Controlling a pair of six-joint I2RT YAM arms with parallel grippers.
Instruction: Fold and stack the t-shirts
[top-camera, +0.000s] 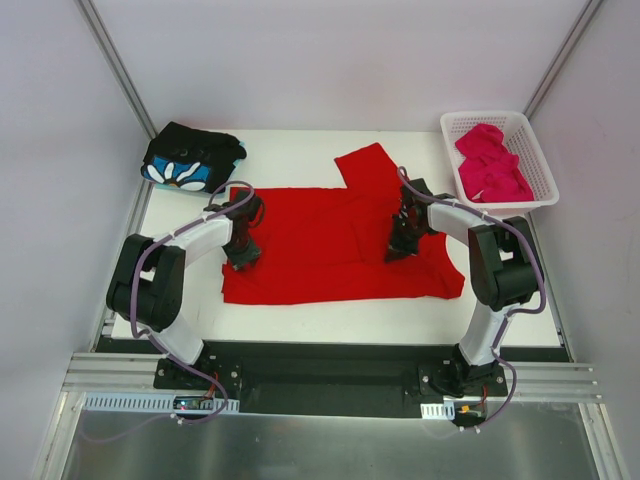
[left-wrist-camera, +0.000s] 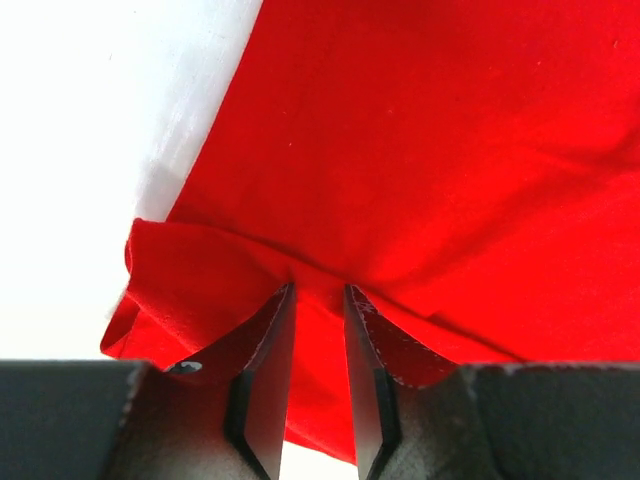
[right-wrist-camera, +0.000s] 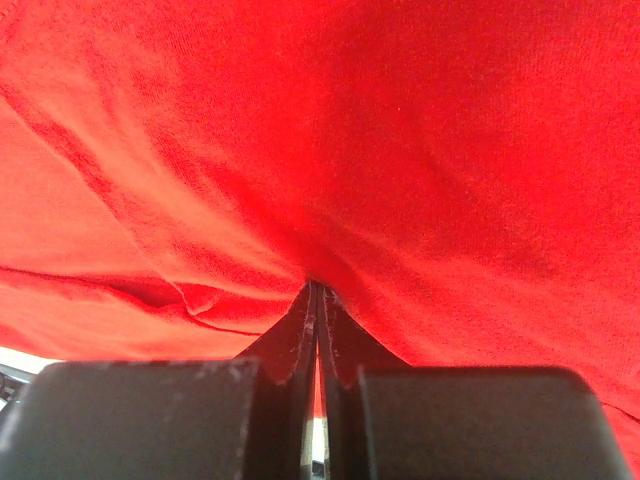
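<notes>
Bright red t-shirt of soft plain cloth lies spread flat across the middle of the white bench, one sleeve pointing toward the far edge. The left pincer sits at the shirt's left edge; in its wrist view the jaws stand a narrow gap apart with a raised fold of red cloth between them, and whether that fold is truly clamped cannot be told. The right pincer is clenched on a pinch of the same shirt toward its right side, creases running into the fingertips.

A folded black t-shirt with blue-and-white flower print rests at the far left corner. A crumpled magenta-pink t-shirt sits in the white plastic lattice basket at the far right.

The red t-shirt should handle as light, limp and not slippery: it will sag and drag wherever it is unsupported. Holds look best at hems or edges, both sides lifted evenly, taking one layer only.
</notes>
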